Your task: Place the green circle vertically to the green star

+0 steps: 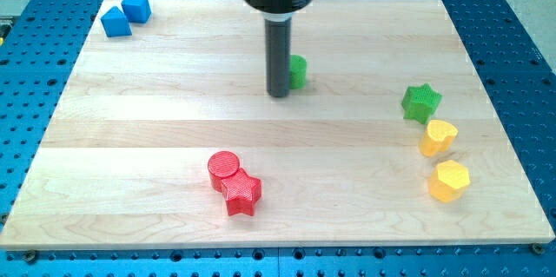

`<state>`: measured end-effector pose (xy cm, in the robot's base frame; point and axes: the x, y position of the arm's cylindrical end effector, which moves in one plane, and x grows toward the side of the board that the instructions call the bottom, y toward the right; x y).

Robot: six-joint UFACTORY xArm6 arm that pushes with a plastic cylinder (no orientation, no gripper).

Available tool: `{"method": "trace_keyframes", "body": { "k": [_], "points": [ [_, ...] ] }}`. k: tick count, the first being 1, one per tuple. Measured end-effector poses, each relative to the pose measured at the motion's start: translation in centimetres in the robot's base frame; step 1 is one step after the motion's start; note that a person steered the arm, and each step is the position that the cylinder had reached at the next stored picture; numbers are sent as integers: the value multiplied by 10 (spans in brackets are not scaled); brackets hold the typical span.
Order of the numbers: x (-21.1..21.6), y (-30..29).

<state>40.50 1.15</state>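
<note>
The green circle [298, 71] sits near the top middle of the wooden board, partly hidden behind my rod. My tip [278, 95] rests on the board just left of and slightly below the green circle, touching or nearly touching it. The green star [421, 102] lies at the view's right, well away from the tip and a little lower than the circle.
A yellow heart-like block [438, 137] and a yellow hexagon [450, 181] lie below the green star. A red circle [223, 169] and a red star [241, 193] touch at the bottom middle. Two blue blocks [125, 15] sit at the top left corner of the board [130, 121].
</note>
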Motion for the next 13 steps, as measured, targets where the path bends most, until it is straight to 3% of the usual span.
{"method": "trace_keyframes", "body": {
  "k": [1, 2, 3, 5, 8, 10, 13],
  "points": [
    [-5, -37],
    [-23, -20],
    [-24, 48],
    [-25, 7],
    [-30, 150],
    [-95, 145],
    [-52, 164]
  ]
}}
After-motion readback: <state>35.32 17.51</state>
